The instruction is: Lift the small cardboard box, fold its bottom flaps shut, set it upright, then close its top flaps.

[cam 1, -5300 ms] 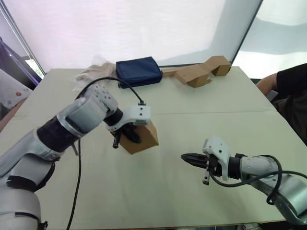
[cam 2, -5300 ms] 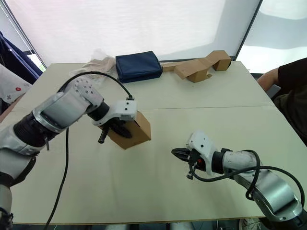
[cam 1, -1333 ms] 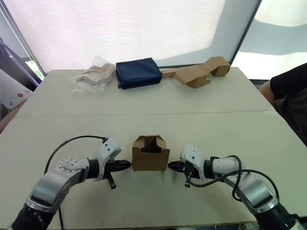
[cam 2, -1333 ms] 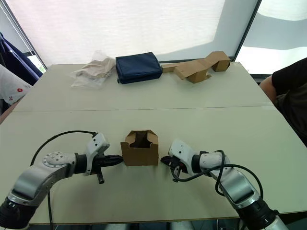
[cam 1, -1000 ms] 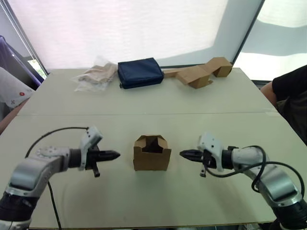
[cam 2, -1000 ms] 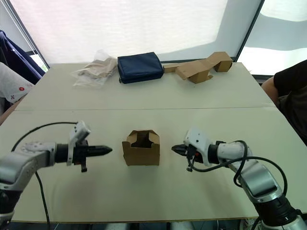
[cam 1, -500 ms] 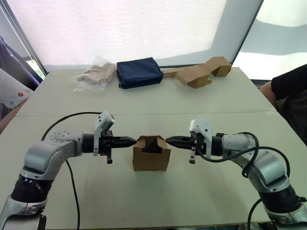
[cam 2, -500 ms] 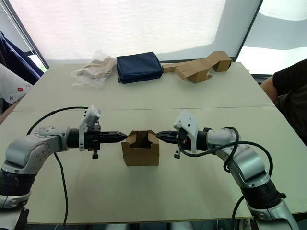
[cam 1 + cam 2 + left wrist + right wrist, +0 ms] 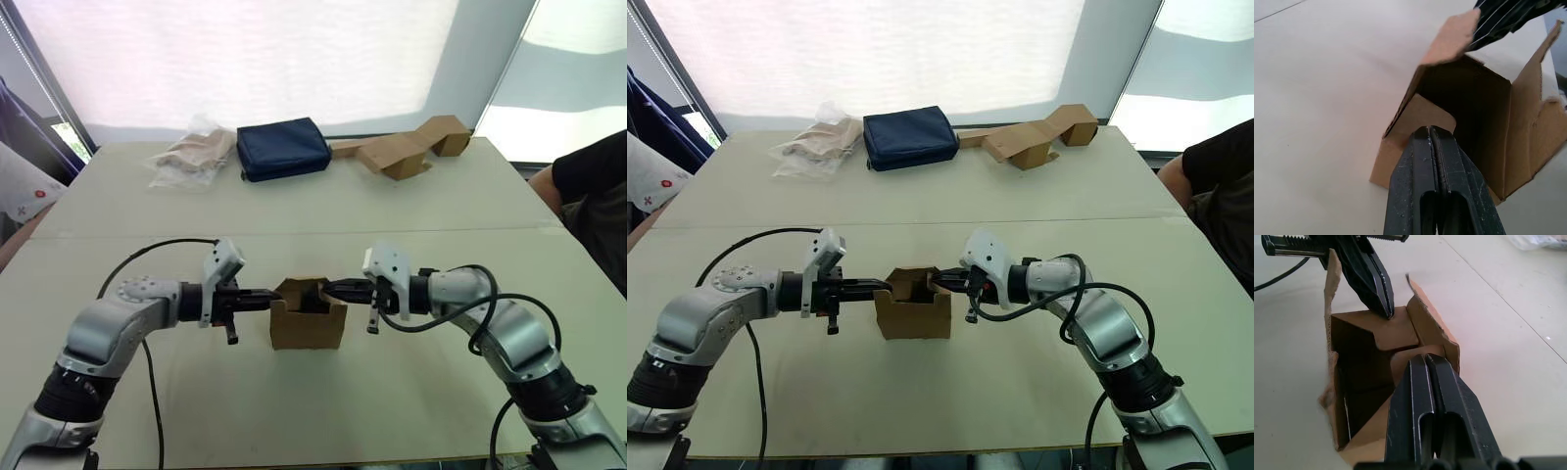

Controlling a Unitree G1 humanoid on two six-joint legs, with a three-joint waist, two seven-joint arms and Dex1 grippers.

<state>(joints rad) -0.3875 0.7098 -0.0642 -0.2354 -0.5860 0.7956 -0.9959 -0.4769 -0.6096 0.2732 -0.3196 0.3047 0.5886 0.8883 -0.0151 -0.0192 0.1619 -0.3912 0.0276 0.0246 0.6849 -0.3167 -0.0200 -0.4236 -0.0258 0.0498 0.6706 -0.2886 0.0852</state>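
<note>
The small cardboard box (image 9: 308, 325) stands upright on the table, its open top up. Its bottom flaps are hidden underneath. My left gripper (image 9: 271, 295) is shut, and its tip presses the left top flap (image 9: 1422, 115) inward over the opening. From the other side my right gripper (image 9: 327, 288), also shut, bears its tip on the right top flap (image 9: 1418, 352), which leans into the box. The front and back top flaps (image 9: 1452, 36) still stand up. Neither gripper holds anything.
Along the far edge lie a crumpled plastic bag (image 9: 191, 155), a navy fabric pouch (image 9: 284, 147) and a cluster of cardboard pieces (image 9: 407, 149). A person sits at the right edge (image 9: 593, 186). A sleeve shows at the left (image 9: 22, 186).
Both grippers have closed in from the sides onto the box's top, and the two side flaps have tipped inward. The box, earlier tilted in my left gripper, now stands upright on the table.
</note>
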